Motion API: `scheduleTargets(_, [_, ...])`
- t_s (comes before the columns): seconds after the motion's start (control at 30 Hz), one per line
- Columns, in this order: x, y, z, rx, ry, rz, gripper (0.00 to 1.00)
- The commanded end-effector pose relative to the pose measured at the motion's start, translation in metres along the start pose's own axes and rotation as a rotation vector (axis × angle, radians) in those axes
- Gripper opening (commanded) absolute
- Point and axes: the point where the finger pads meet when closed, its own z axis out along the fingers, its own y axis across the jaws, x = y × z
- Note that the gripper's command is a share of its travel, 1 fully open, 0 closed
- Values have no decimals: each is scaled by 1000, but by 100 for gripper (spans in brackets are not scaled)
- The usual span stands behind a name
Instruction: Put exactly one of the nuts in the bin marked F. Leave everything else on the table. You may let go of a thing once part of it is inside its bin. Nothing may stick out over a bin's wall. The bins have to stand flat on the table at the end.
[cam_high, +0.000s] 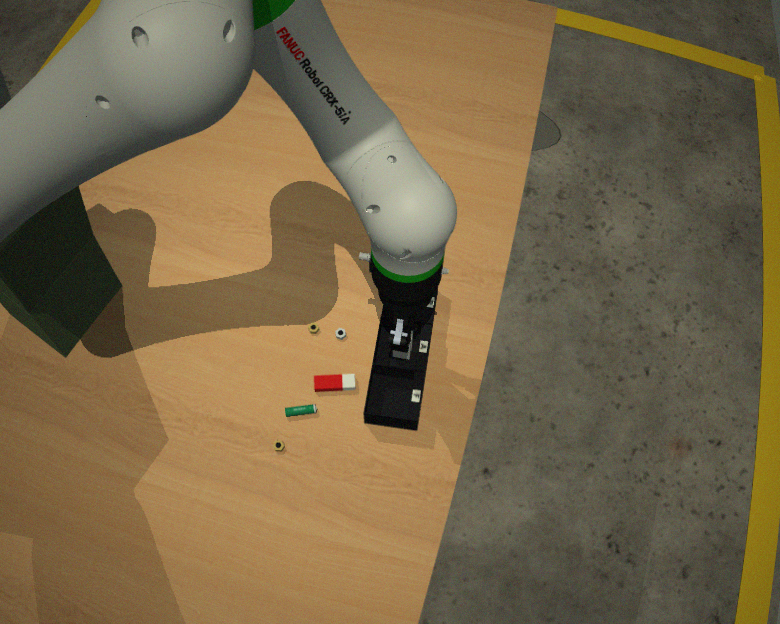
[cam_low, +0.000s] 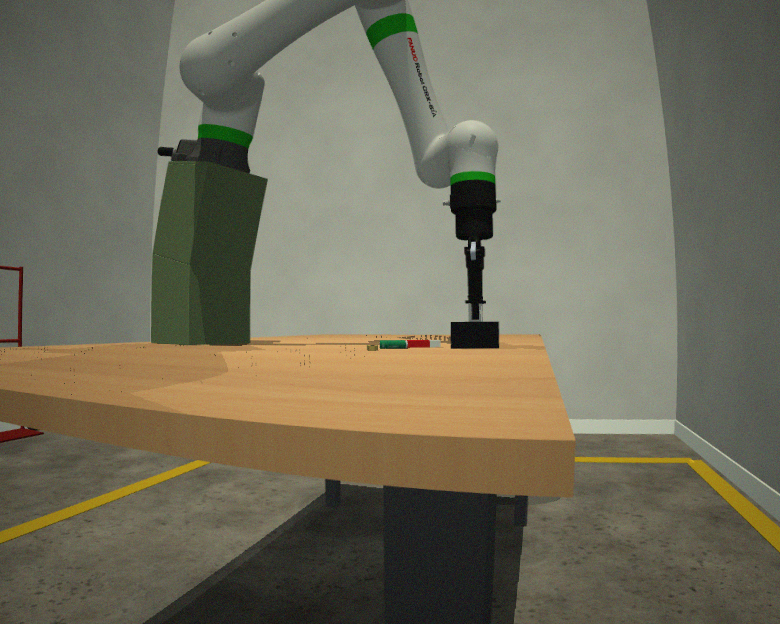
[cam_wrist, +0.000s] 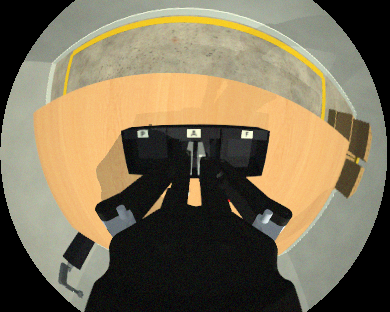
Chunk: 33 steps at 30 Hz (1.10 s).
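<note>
A yellow nut and a silver nut lie left of the bins in the top view. Another yellow nut lies nearer the exterior camera. Bin F is the end bin toward the exterior camera; nothing shows inside it. Bin A is the middle one. My gripper points down with its fingertips inside bin A, below the rim. It is shut, with nothing visible between the fingers. The very tips are partly hidden.
Bin P is the far end bin; the wrist partly covers it in the top view. A red and white eraser and a green battery lie left of the bins. The table edge runs close behind the labelled walls.
</note>
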Motion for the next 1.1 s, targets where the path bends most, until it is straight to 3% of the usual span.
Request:
scheduleTargets(0.0, [0, 0, 0, 0, 0, 0, 5])
scheduleTargets(0.4, [0, 0, 0, 0, 0, 0, 5])
scheduleTargets(1.07, [0, 0, -24, 0, 0, 0, 5])
